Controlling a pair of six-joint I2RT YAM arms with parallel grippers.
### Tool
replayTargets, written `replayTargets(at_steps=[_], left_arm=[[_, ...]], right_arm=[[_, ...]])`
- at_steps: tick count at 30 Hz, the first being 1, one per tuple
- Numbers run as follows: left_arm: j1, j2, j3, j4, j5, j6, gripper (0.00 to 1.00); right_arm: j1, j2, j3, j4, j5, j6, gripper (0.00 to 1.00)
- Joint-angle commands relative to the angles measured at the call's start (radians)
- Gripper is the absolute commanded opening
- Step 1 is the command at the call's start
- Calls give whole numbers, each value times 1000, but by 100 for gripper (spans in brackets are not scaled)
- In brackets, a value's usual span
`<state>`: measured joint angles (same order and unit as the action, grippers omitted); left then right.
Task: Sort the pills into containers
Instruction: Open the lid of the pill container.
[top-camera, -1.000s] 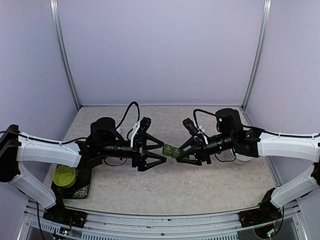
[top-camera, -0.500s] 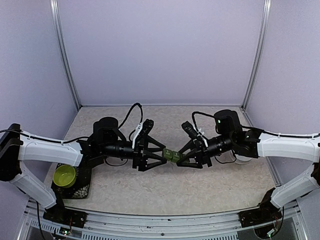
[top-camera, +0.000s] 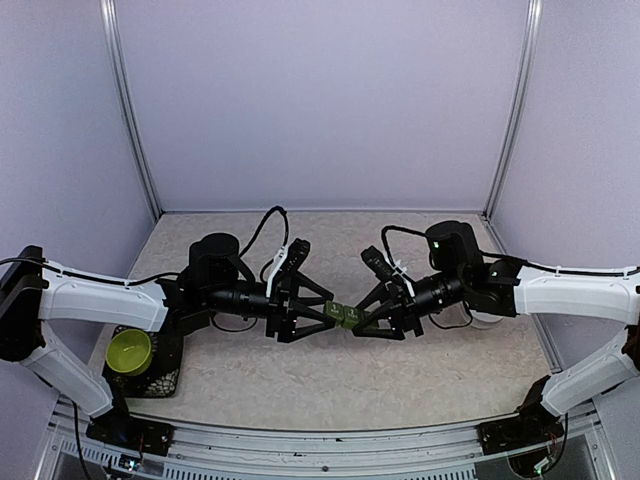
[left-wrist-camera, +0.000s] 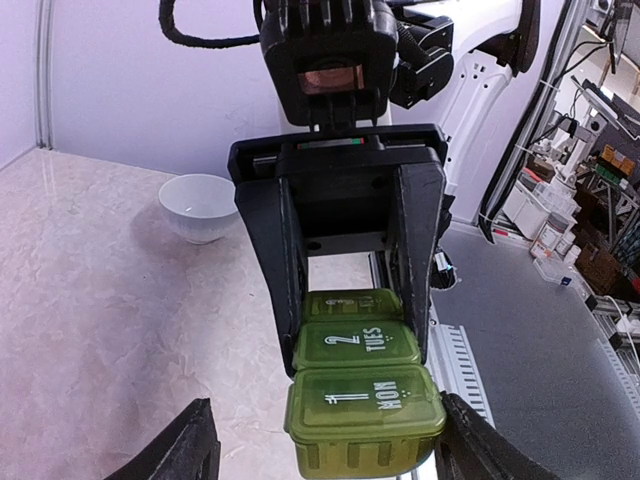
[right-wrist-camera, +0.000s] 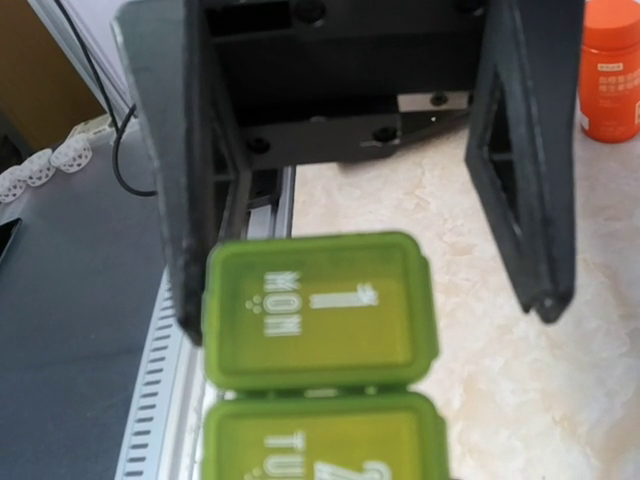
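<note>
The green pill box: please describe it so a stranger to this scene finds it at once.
Over the middle of the table, the left gripper and the right gripper meet tip to tip. Between them is the pill box, a short row of green lidded cells marked MON and TUES, unlike the round lime bowl far left.

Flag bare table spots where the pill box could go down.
Two bare patches of table: the near strip from the hands to the front rail, and the far strip from the hands to the back wall. Crowded: mid-table, where left hand and right hand meet at the pill box; the lime-green bowl near left; the white bowl at right.
</note>
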<state>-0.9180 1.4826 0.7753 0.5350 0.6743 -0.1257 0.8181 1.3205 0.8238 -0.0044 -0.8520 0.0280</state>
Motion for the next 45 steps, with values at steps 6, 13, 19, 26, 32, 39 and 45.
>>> replayTargets(at_steps=[6,13,19,26,32,39,45], left_arm=[[-5,-3,10,-9,19,5,75],[-5,-2,12,-18,28,8,75],[-5,-10,7,-16,26,11,75],[-5,-10,6,1,21,4,67],[-6,-7,10,3,21,3,62],[-7,-6,16,8,22,3,44],[-7,-11,18,9,17,6,33]], right_arm=[[12,-24,32,-5,16,-9,41],[12,-27,36,-3,30,-10,41],[12,-30,37,-1,41,-4,41],[12,-36,31,10,38,2,41],[12,-39,28,15,46,6,41],[11,-38,28,33,50,14,41],[12,-34,34,41,47,23,41]])
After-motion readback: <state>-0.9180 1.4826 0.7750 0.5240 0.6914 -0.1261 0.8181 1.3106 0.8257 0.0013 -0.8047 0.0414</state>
